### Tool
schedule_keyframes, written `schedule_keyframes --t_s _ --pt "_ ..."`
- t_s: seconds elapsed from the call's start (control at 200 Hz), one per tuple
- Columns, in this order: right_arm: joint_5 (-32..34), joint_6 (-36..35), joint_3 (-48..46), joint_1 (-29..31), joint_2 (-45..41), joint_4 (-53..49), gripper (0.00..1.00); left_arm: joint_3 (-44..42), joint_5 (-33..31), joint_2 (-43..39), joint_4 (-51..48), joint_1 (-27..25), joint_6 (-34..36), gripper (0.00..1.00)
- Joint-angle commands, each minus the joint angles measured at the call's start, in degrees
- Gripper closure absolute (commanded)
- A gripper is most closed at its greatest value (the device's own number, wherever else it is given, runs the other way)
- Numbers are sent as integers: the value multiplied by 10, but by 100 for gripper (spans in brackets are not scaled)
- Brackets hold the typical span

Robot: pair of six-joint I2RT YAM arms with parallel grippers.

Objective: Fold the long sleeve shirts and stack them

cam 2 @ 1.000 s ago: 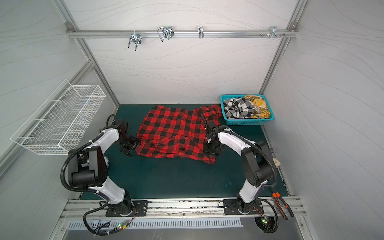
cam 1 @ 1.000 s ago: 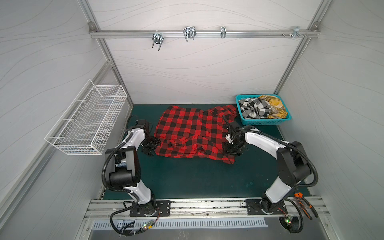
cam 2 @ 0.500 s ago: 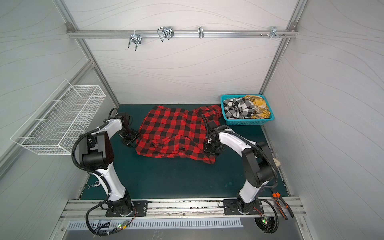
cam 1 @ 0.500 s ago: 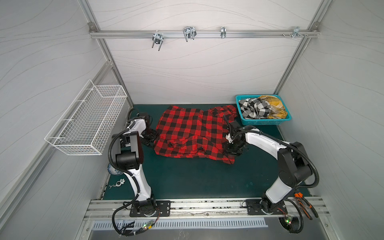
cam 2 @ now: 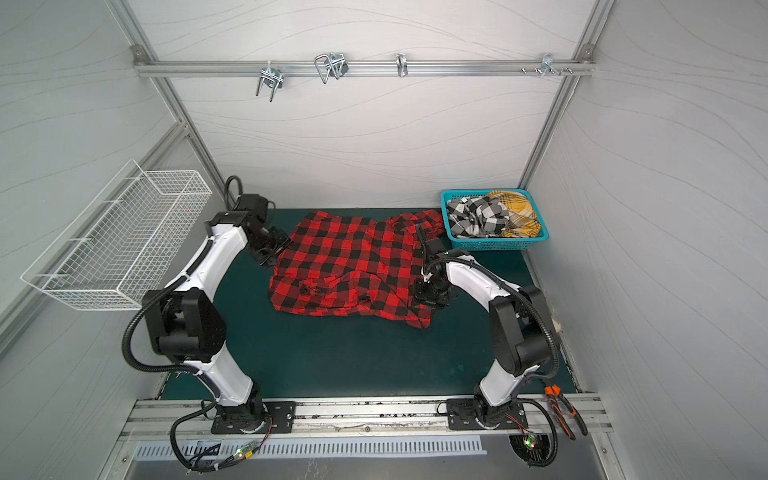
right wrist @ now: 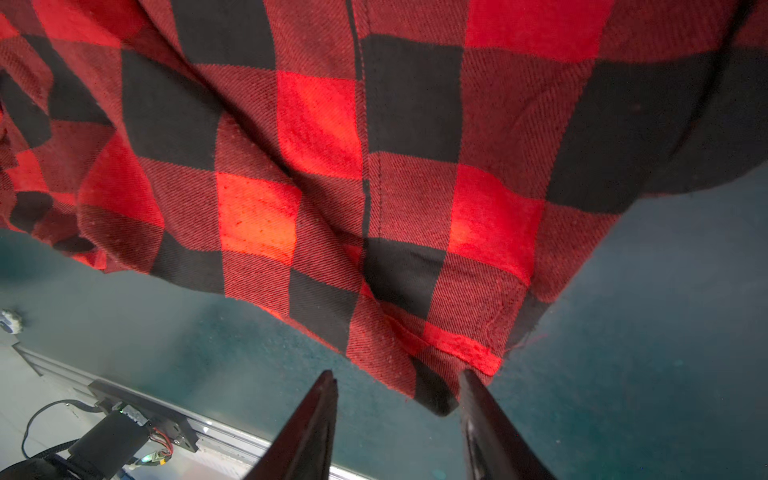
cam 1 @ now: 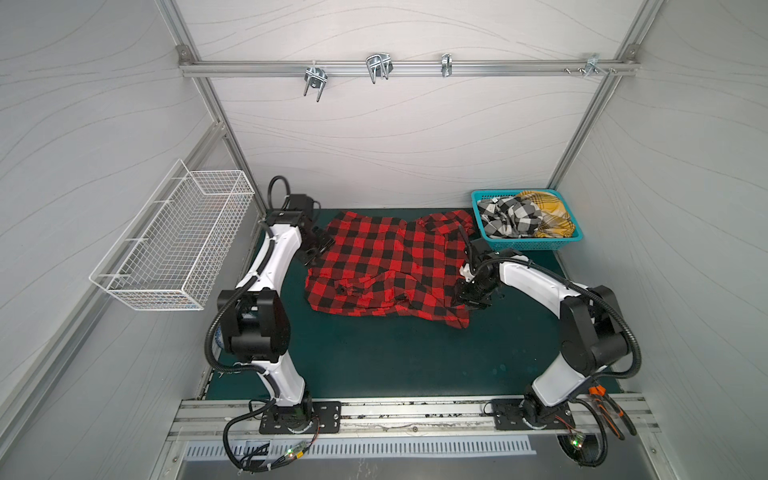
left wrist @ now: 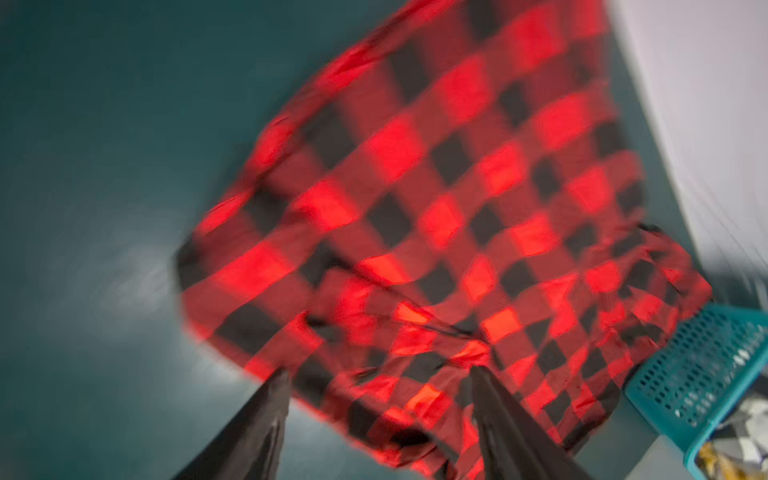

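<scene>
While both arms lean in over the dark green table mat point(cam 1: 395, 357), the red-and-black buffalo plaid long sleeve shirt point(cam 1: 386, 266) lies spread out but kinda rumpled on it, right between the two grippers. The left gripper point(cam 1: 318, 249) sits at the shirt's edge on its own side, up toward the back wall. From the wrist camera, the left gripper point(left wrist: 378, 376) has its two dark fingers point(left wrist: 257, 424) standing well apart with the plaid shirt point(left wrist: 436, 208) showing past the tips. That shot is pretty smeared, but I can't spot any cloth pinched, so I'd call it released. The right gripper point(cam 1: 468, 300) is down at the opposite edge of the shirt, near the front corner of the fabric. Its wrist shot is sharp: the right gripper point(right wrist: 399, 374) has its fingers point(right wrist: 316, 424) spread with bare mat between them, and a hemmed corner of the shirt point(right wrist: 332, 166) lies just off the tips, not clamped. So that one's unclenched too. Behind the right gripper, toward the back wall, there's a teal plastic mesh basket point(cam 1: 528, 245) with a crumpled black-and-white check shirt point(cam 1: 509, 216) and a mustard-yellow plaid shirt point(cam 1: 548, 216) stuffed in side by side, the check one nearer the gripper. Out past the left gripper, a white wire basket point(cam 1: 174, 245) hangs on the side wall.
</scene>
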Motion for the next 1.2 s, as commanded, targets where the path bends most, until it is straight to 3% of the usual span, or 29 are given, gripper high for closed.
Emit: schedule_keyframes --t_s 0.0,0.165,0.4,0.45,0.585,0.72,0.77,0.86,0.97,1.1,1.195 --pt "-12 -11 4 1 -2 -7 51 -131 67 -8 33 77 -3 30" --pt "-20 -10 -3 3 3 -2 51 -194 152 8 119 91 6 30" --pt "-21 -7 -18 3 -2 0 51 -203 136 54 141 91 10 43" --pt "-23 -6 -24 3 -1 3 51 -201 129 64 142 90 16 49" --pt "-32 -1 -35 2 4 12 52 -150 58 83 78 80 50 76" --pt "-39 5 -39 0 6 20 52 -25 -86 71 -29 -1 109 89" --pt "-40 5 -40 -1 7 21 52 23 -137 66 -55 -44 126 85" --pt "-41 3 -40 -6 7 20 52 89 -253 62 -101 -101 134 57" --pt "-43 -1 -44 -15 1 18 52 69 -266 53 -91 -105 131 33" --pt "-34 -11 -51 -17 -13 13 52 -11 -221 37 -88 -79 117 33" --pt "-34 -14 -59 -17 -20 15 51 -109 -107 0 -27 -8 97 40"
